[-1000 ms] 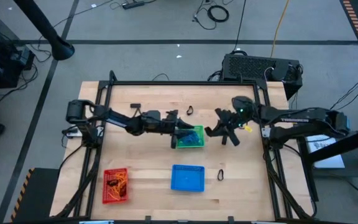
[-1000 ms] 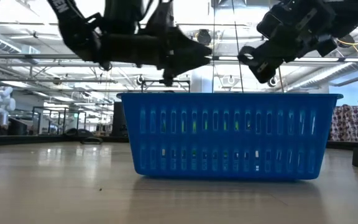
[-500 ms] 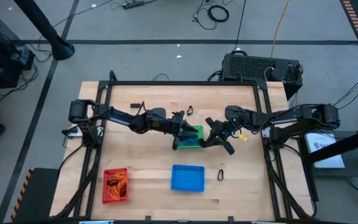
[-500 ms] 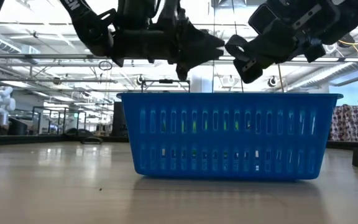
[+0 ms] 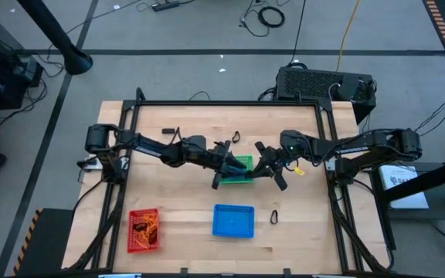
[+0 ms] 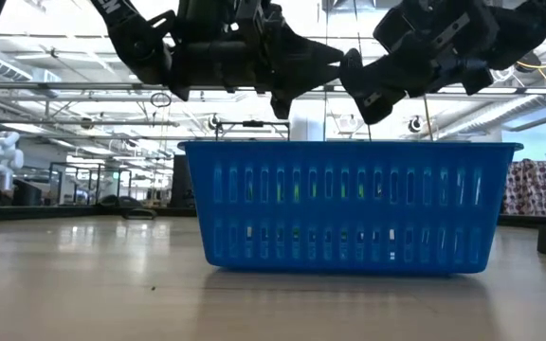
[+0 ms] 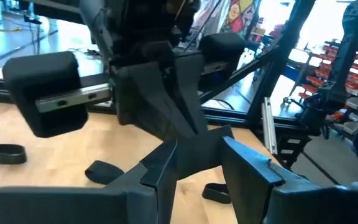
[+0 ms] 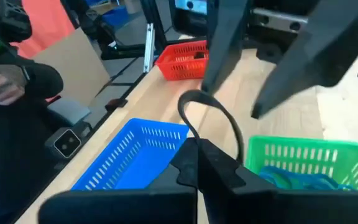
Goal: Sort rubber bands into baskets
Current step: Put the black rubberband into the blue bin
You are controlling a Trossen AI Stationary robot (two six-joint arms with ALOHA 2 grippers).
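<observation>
Both arms meet over the green basket (image 5: 240,167) near the middle of the worktop (image 5: 184,193). The right tool (image 8: 199,163) is clamped shut on a black rubber band (image 8: 213,112), whose loop stands up from the fingertips, above the right edge of the green basket. The left tool (image 7: 197,158) hangs just opposite with its fingers partly apart; I cannot tell whether it holds anything.

In the green basket lie bluish-green bands (image 8: 297,177); the red basket (image 5: 144,229) at the near-left corner holds orange ones (image 5: 147,224). The blue basket shows nothing inside from above. More black bands lie loose: one beyond the green basket (image 5: 236,137), one to the right of the blue basket (image 5: 274,217), and one small black piece on the wood beyond the left arm (image 7: 4,153).

The risks, as I judge them:
- The two tools are very close together, so a small move by either could knock them together or tip the green basket.
- The band is pinched only at its bottom edge and could spring off sideways on release, landing on the wood or among bands of another colour.
- Both arms crowd the drop zone, hiding where the band falls.
</observation>
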